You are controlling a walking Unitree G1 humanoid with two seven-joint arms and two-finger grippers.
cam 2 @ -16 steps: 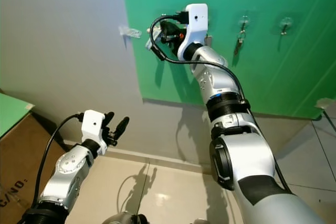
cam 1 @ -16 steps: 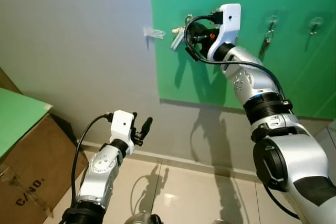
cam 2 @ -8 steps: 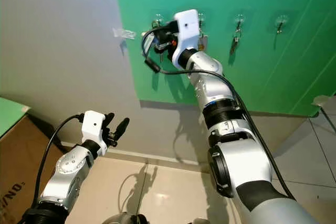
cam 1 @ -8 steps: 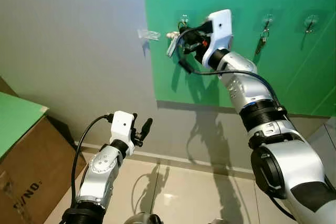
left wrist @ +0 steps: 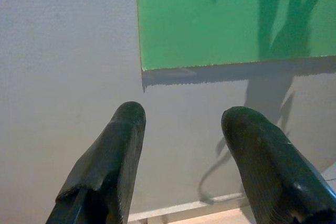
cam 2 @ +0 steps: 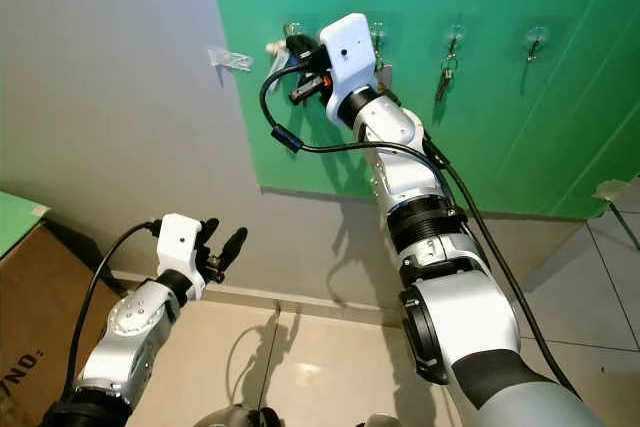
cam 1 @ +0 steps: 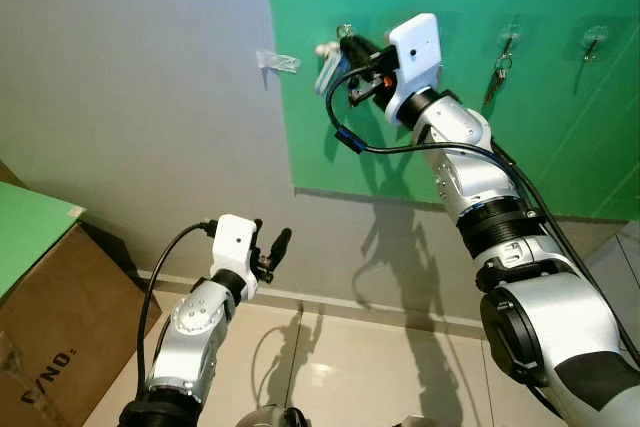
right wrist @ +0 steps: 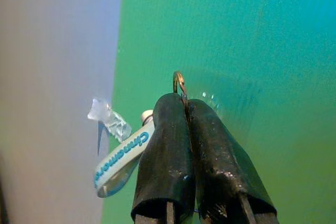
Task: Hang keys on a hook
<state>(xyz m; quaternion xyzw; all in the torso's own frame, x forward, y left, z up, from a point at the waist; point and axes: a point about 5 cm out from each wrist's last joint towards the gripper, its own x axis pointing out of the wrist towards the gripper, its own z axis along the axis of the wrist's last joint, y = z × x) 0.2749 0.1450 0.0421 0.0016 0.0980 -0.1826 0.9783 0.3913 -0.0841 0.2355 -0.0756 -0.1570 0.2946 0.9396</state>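
Pinching keys point(right wrist: 179, 85) (right pincer point(right wrist: 185, 109))

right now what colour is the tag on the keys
White with light blue lettering; the tag shows best in the right wrist view, beside the right hand.

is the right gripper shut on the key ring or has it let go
Shut on it: the right gripper has its fingers pressed together with the key ring poking out between the tips, its white tag dangling beside them.

The keys' metal ring point(right wrist: 179, 83) is pinched between the right gripper's point(right wrist: 185, 109) closed fingertips, a white blue-lettered tag point(right wrist: 119, 159) dangling beside them, near a clear hook point(cam 1: 345, 33).
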